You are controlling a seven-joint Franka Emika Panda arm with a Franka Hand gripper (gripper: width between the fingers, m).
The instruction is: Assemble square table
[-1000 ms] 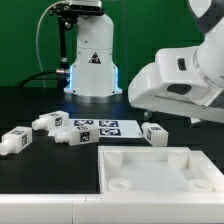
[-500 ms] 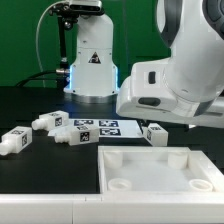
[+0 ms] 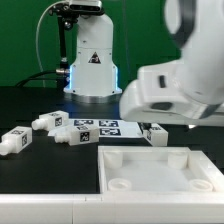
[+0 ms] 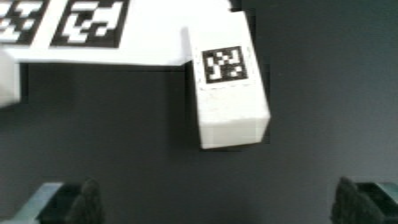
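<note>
Green backdrop, black desk (image 3: 30, 108). At the front, toward the exterior view's right, lies the white plastic square panel with raised rim (image 3: 150, 151). Two stubby white tagged legs (image 3: 48, 122) lie left of the marker board (image 3: 96, 127), a third at its front edge. The fourth leg (image 4: 231, 90) lies just beside its right end, ahead of the jaws, which are spread wide and empty.

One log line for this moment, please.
jaws: open, empty | leg under wrist: lying beside marker board, ungrasped | square panel: nothing fitted
</note>
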